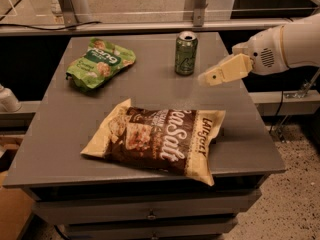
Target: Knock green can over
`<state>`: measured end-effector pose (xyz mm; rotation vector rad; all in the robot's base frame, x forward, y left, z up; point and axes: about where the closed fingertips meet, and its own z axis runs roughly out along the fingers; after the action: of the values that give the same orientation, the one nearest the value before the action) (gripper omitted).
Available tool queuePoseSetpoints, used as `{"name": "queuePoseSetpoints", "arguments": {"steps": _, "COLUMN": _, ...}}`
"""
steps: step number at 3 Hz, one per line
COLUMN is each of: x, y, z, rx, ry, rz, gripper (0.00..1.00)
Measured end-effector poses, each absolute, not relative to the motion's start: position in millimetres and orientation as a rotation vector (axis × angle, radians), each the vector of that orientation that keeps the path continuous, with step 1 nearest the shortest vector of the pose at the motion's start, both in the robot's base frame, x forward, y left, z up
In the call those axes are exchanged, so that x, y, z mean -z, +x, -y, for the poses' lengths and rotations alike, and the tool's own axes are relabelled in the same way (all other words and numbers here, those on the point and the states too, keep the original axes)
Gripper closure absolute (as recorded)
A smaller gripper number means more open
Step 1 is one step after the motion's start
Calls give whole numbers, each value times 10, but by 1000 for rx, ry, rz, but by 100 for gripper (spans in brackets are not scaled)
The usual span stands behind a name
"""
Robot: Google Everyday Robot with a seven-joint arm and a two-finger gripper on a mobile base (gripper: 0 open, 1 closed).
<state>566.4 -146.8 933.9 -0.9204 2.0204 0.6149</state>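
The green can [185, 53] stands upright at the back of the grey table [65, 129], right of centre. It is dark green with pale markings and a silver top. My gripper [206, 79] comes in from the right on a white arm [290, 46]. Its cream-coloured tip hovers just to the right of the can and a little nearer the front, level with the can's top. A small gap separates it from the can.
A flat bright-green snack bag [98, 64] lies at the back left of the table. A large brown and cream chip bag [160, 139] lies in the front middle. A metal rail [150, 26] runs behind the table.
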Motion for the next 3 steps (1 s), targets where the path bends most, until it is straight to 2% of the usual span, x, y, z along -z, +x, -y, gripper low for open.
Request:
{"name": "queuePoseSetpoints", "arguments": {"steps": 2, "x": -9266, "y": 5808, "z": 1373, "rx": -618, "ry": -843, "rz": -1901, "gripper": 0}}
{"name": "queuePoseSetpoints", "arguments": {"steps": 3, "x": -9240, "y": 6082, "z": 1244, "rx": -579, "ry": -774, "rz": -1819, "gripper": 0}}
